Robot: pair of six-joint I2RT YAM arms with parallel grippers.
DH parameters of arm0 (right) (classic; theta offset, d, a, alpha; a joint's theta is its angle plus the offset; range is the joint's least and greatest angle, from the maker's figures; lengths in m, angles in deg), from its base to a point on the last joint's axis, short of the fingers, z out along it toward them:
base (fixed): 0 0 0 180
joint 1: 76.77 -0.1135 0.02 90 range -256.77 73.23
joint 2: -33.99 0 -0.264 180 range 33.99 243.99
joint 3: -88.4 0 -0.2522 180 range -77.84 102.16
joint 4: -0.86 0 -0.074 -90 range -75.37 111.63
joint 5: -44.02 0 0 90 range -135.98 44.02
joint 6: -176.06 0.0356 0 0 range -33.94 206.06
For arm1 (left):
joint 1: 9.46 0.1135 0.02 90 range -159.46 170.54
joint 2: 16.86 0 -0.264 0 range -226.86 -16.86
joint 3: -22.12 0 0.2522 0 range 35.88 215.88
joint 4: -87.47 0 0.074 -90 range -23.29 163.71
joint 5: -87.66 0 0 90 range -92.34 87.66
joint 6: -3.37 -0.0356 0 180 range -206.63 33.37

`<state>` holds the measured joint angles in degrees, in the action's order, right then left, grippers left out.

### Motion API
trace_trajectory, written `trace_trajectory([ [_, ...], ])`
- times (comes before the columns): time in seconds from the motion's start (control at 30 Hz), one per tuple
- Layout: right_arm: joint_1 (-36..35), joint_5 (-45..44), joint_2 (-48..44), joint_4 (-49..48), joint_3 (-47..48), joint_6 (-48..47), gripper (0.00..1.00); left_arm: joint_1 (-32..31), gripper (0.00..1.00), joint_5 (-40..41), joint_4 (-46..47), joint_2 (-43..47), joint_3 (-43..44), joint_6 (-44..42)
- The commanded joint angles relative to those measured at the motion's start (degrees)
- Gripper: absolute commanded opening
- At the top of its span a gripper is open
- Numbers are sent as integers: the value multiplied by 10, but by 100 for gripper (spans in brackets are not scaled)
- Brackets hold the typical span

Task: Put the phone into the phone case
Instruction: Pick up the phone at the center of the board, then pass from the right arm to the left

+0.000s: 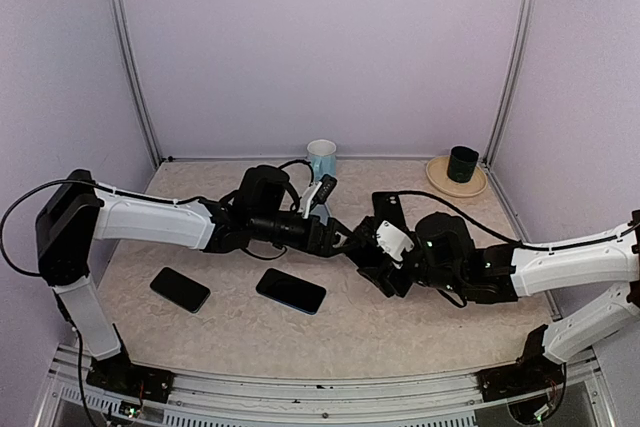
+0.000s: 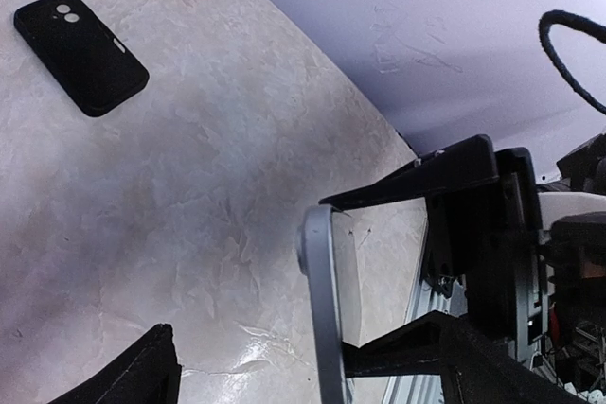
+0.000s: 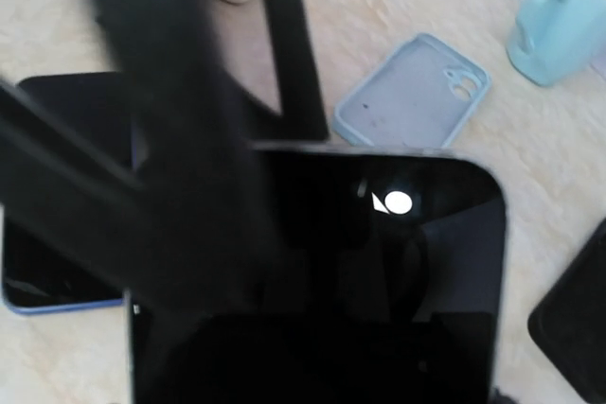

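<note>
Evidently the right gripper (image 1: 364, 249) was clamped on the phone (image 3: 379, 272), a flat slab with rounded corners, a glossy black screen and a thin silvery-blue metal rim, held over the mottled beige table (image 1: 420, 317). The left gripper (image 1: 340, 238) had its matte black fingers (image 2: 142, 371) spread wide on either side of the phone's edge, gripping nothing. A pale blue phone case (image 3: 412, 92), soft-looking, with a square camera cutout, lay flat beside a light blue mug (image 3: 559, 21). A matte black case (image 2: 80, 52) lay apart on the table. Two other dark, shiny phones (image 1: 180, 289) (image 1: 290, 290) lay flat nearer the arm bases.
</note>
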<state>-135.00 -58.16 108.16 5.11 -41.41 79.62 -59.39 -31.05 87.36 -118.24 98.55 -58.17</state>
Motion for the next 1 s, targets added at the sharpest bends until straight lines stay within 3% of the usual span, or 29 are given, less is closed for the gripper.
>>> trace_trajectory([
  [0.0, -20, -34, 0, -51, 4, -23, 71, -3, 88, -24, -12, -17, 25, 7],
  [0.23, -46, -76, 20, -52, 17, -39, 72, -3, 66, -42, -17, -29, 32, 9],
  [0.47, -47, -93, 26, -47, 23, -41, 72, -3, 35, -58, -14, -36, 31, 14],
  [0.63, -47, -96, 27, -43, 25, -44, 73, -3, 27, -63, -17, -42, 32, 16],
  [0.8, -49, -102, 28, -43, 26, -47, 74, -3, 4, -64, -20, -47, 36, 17],
  [0.97, -50, -107, 32, -42, 29, -48, 80, -3, 0, -56, -16, -47, 35, 19],
])
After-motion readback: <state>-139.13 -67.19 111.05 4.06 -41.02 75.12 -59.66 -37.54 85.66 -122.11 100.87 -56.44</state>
